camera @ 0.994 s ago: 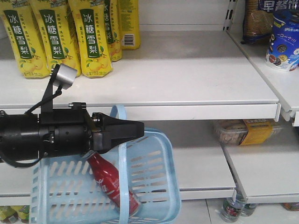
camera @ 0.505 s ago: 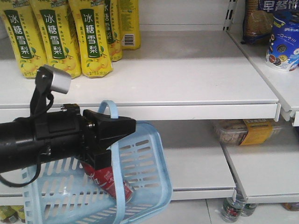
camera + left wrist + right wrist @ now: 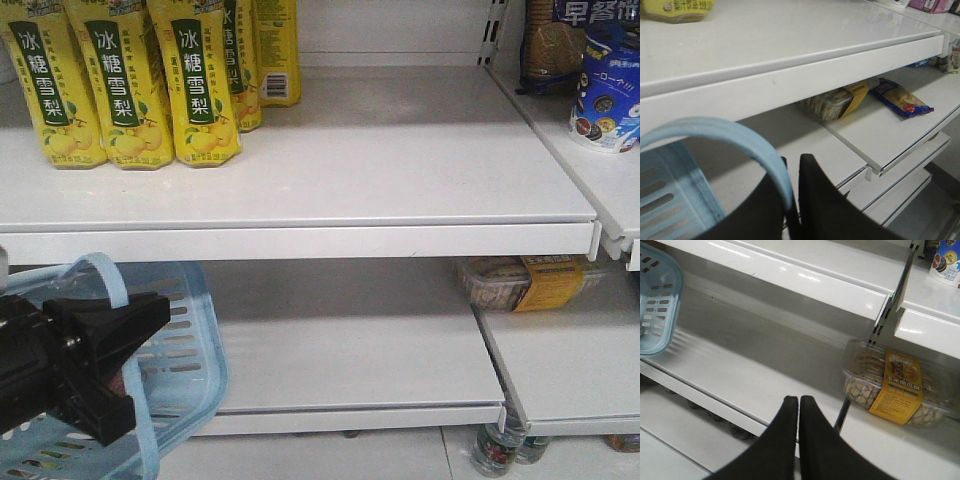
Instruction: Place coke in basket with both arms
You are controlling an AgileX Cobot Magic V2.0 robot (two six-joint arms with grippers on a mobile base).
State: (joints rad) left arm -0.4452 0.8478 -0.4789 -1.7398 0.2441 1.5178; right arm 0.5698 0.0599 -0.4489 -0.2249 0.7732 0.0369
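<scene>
We hold the basket [image 3: 185, 350] by its light blue swing handle [image 3: 730, 135]: the left claw [image 3: 790, 200] is closed narrow on this band, which passes between the two black tips in the left wrist view. In the front view the basket hangs at the near left, low under the upper shelf [image 3: 400, 170], and most of it is cut by the picture edge. Of the coke we see only a small red bit in the front view now; we judge it lies inside the basket, below and left of the left claw, but its long axis is hidden. The right claw [image 3: 798, 407] is pressed together with nothing between the tips, well apart to the right of the basket, over the lower shelf [image 3: 740, 365] near a clear box of snacks [image 3: 895, 385]. Yellow pear drink packs [image 3: 125, 80] stand far left on the upper shelf.
</scene>
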